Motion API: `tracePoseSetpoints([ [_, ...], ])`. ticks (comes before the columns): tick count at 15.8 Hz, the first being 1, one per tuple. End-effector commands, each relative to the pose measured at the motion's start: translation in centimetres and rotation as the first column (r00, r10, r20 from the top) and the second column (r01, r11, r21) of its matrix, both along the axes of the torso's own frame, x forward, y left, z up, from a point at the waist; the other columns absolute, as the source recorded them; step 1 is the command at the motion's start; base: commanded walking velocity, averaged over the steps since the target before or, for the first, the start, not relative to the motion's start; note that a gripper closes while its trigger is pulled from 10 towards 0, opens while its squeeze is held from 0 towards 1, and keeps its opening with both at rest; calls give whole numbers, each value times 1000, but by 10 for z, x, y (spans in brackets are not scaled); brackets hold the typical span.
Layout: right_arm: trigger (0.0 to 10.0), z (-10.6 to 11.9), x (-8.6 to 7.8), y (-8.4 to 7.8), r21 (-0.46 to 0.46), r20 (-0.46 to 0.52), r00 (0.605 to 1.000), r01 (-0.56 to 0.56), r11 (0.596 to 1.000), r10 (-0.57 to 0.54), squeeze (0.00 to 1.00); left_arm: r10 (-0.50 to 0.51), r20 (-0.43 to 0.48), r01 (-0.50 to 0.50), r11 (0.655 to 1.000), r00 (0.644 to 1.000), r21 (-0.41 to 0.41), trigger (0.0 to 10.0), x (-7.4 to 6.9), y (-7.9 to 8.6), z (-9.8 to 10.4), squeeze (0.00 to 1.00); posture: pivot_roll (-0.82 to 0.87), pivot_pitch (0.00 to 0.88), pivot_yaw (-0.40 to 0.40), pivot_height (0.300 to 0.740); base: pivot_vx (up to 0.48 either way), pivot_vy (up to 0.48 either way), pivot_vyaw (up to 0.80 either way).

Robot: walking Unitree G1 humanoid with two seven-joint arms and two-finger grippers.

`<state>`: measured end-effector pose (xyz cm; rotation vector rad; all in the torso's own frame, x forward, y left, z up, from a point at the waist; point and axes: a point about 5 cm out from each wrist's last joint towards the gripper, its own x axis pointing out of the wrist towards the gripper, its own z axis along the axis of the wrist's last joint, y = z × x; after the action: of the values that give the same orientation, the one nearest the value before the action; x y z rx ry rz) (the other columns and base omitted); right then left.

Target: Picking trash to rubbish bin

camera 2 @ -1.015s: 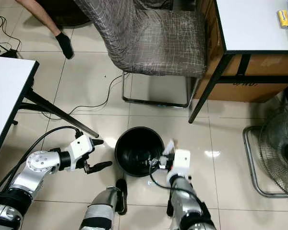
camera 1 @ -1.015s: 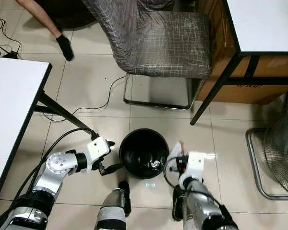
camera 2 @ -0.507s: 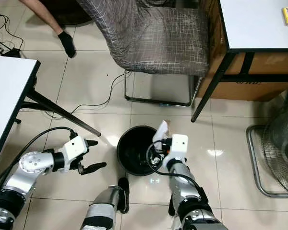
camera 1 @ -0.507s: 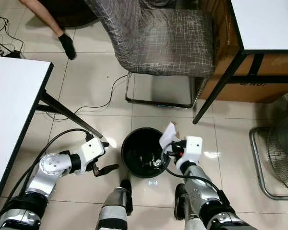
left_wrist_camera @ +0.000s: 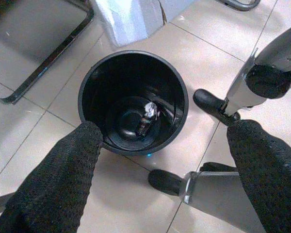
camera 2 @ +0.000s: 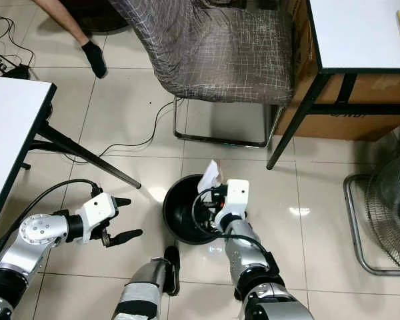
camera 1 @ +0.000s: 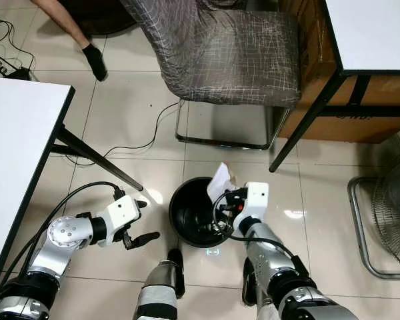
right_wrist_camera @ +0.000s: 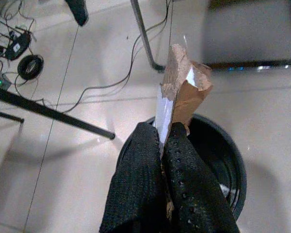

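A round black rubbish bin (camera 1: 178, 202) stands on the tiled floor just ahead of my feet, with small bits of trash (left_wrist_camera: 148, 111) on its bottom. My right gripper (camera 1: 223, 197) is shut on a crumpled brown and white paper scrap (right_wrist_camera: 183, 87), which sticks up above the bin's right rim (right_wrist_camera: 235, 167). The scrap (camera 1: 219, 179) sits over the bin's far right edge. My left gripper (camera 1: 147, 220) hangs open to the left of the bin, a short way off, its fingers (left_wrist_camera: 58, 174) holding nothing.
A grey fabric chair (camera 1: 233, 47) on a metal frame (camera 1: 220, 143) stands just behind the bin. There is a white table (camera 1: 13, 147) to the left and a desk leg (camera 1: 307, 127) and a fan (camera 1: 393, 220) to the right. A cable (camera 1: 140, 143) lies on the floor. A person's socked foot (camera 1: 93, 60) is at far left.
My right gripper has carried the paper scrap from the bin's right side up and left, over its rim. My left gripper has drawn back a little to the left of the bin.
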<state>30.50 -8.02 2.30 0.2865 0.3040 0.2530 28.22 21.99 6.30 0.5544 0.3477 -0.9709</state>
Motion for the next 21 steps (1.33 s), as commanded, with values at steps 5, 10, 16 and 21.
tracePoseSetpoints([
  [5,10000,-12,-14,27,18,-80,994,-70,997,71,0,1,-45,1,1000,999,25,10000,-10,7,-8,0,319,428,99,740,0,0,0],
  [10,10000,-15,-23,45,41,-97,989,-111,993,115,0,-4,-47,5,1000,999,27,10000,-12,8,-8,0,318,433,100,740,0,0,0],
  [16,10000,-22,-33,50,39,-124,984,-122,992,126,1000,-8,-52,10,999,999,31,10000,-11,7,-8,0,316,438,102,740,0,0,0],
  [21,10000,-23,-32,47,31,-126,985,-115,993,118,1000,-12,-56,14,999,998,34,10000,-12,6,-8,0,315,439,103,740,0,0,0],
])
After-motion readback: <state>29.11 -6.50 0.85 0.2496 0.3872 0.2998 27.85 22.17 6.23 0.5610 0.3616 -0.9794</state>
